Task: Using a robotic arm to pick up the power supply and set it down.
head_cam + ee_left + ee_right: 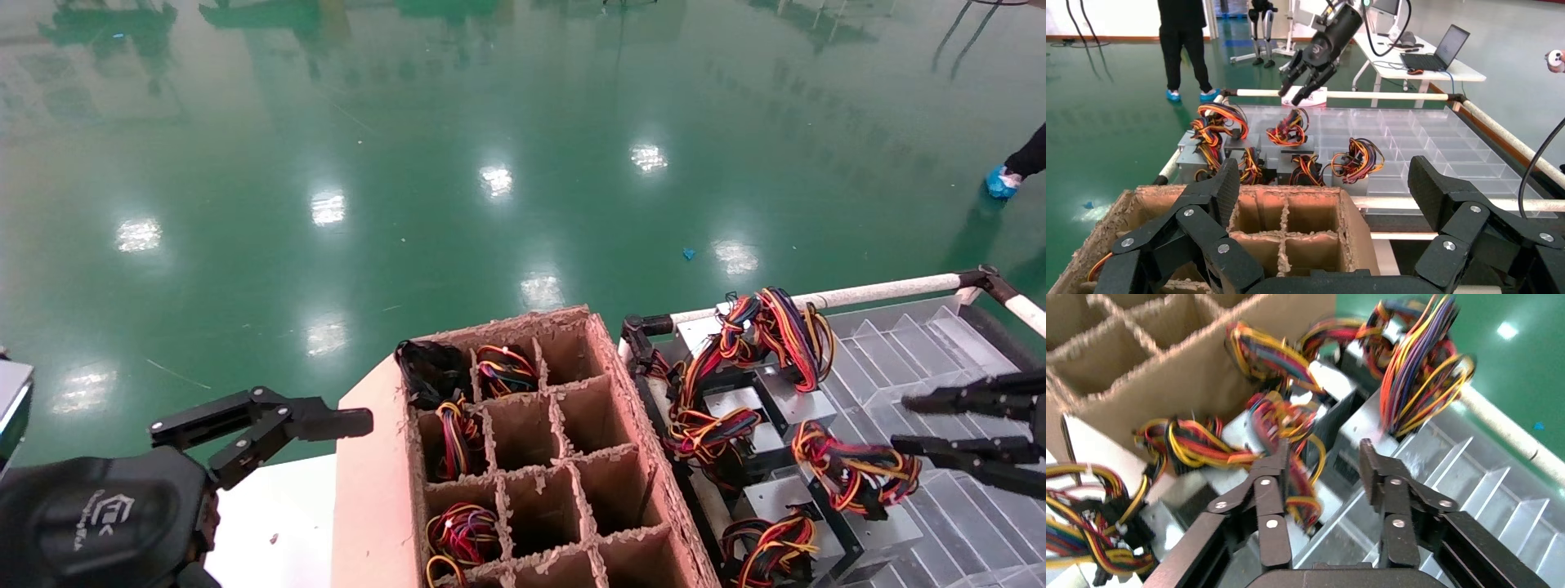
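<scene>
Several power supplies, silver-grey boxes (786,394) topped with looped red, yellow and orange wires (855,474), stand in rows in a clear tray beside the cardboard box. My right gripper (903,423) hovers open just above and beside one of them, with nothing between its fingers. The right wrist view shows that gripper (1321,459) over a silver box (1362,427) and its wire bundle (1288,425). In the left wrist view the right gripper (1300,82) hangs over a wire bundle (1289,130). My left gripper (310,420) stands open and empty beside the cardboard box.
A brown cardboard divider box (621,425) fills the near middle, and some cells hold wire bundles (459,535). The clear divided tray (940,343) has a white rail (882,288) along its far side. A person (1184,43) stands on the green floor, and a laptop table (1438,58) stands nearby.
</scene>
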Controlling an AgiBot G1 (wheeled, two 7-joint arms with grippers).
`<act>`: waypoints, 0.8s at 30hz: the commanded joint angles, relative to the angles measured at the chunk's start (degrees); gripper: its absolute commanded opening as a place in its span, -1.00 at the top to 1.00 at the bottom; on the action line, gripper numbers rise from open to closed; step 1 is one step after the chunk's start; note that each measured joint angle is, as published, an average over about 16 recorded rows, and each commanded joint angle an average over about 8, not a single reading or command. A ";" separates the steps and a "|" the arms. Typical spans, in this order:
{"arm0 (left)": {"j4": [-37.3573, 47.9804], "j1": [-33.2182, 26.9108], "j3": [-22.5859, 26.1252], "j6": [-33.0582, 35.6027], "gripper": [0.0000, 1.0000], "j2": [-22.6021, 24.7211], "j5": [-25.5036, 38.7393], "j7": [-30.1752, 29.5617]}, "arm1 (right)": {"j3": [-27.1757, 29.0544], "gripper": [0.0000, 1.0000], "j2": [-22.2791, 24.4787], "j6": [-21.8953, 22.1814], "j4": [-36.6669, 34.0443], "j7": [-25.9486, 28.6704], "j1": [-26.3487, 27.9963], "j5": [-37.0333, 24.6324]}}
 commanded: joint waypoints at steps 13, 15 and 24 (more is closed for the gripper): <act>0.03 0.00 0.00 -0.01 -1.00 0.00 -0.01 0.01 | 7.98 -1.00 1.34 -0.06 7.29 4.69 -5.43 4.84; 0.03 0.00 0.00 -0.01 -1.00 0.00 -0.01 0.01 | 10.26 -1.00 1.12 0.10 9.22 5.44 -7.21 4.69; 0.03 -0.01 0.01 -0.01 -1.00 -0.01 -0.02 0.02 | 20.29 -1.00 0.13 0.82 17.73 8.73 -15.08 4.06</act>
